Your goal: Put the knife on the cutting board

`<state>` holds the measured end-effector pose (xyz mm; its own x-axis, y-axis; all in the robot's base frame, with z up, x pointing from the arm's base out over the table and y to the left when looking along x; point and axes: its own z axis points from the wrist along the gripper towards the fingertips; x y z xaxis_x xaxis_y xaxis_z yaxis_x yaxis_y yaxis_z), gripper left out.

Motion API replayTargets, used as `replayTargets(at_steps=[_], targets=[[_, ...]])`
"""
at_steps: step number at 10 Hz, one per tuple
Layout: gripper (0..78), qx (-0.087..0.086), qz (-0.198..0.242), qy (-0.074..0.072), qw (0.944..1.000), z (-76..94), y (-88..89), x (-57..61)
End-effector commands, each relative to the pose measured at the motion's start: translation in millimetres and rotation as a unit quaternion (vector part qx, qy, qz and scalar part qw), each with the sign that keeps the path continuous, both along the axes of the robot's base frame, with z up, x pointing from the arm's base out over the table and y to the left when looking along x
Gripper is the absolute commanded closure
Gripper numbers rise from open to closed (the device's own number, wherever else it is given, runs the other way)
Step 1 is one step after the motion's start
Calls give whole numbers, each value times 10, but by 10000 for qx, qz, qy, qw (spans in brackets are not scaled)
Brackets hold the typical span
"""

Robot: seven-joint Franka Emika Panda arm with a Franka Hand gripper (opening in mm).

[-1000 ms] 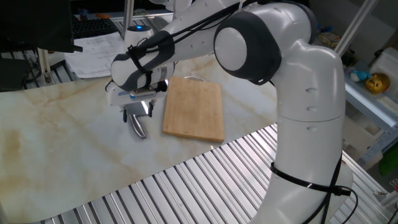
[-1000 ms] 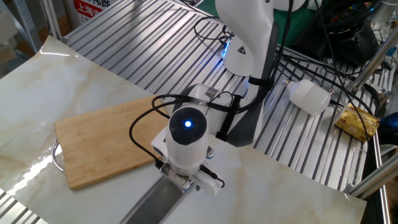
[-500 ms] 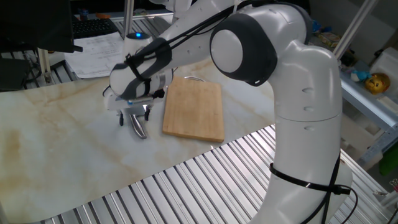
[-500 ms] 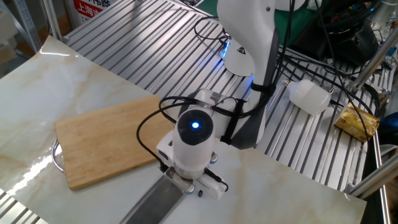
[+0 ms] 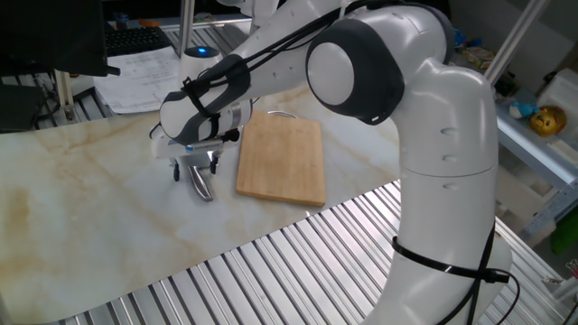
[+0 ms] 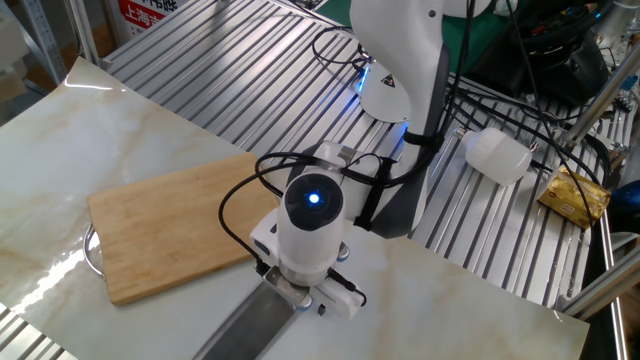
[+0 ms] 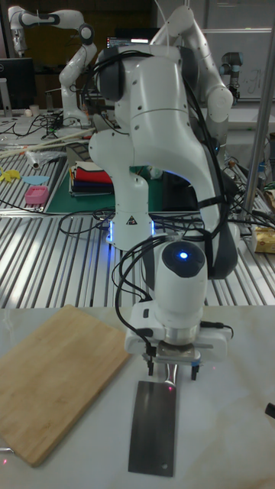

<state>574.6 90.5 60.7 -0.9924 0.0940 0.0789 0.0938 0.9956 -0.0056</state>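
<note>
Lab room was cluttered: a second robot arm (image 7: 53, 30) stood far back in the tall fixed view, papers (image 5: 135, 72) lay on a bench beyond the table, and shelving with a yellow toy (image 5: 545, 119) stood at the right of one fixed view. The marble table (image 5: 72, 208) was pale with tan veins, edged by ribbed metal rails (image 6: 240, 70); a white bottle (image 6: 497, 154) and a yellow packet (image 6: 573, 195) lay on the rails to the right in the other fixed view. The white Franka arm (image 5: 424, 135) rose from the rails and bent low over the marble. The cutting board (image 7: 50, 378) lay flat on the marble, left of the wrist in the tall fixed view, bare on top, with a metal loop (image 6: 92, 252) at one end. The knife (image 7: 153, 428) lay flat on the marble just right of the board in that view, off it, blade toward the camera and handle end up under the tool. The gripper (image 7: 173, 370) hung straight over the handle end, dark fingertips (image 7: 195, 372) set either side of it with a gap between them; contact with the handle could not be told.
</note>
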Motion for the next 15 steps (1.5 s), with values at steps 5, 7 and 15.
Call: replayTargets(at_steps=[5,7,15], targets=[[4,20,12,-30,10000,-11,11,46],[4,4,-8,-27,10000,-11,11,46],[764,-1,-21,-28,10000,-11,10,46]])
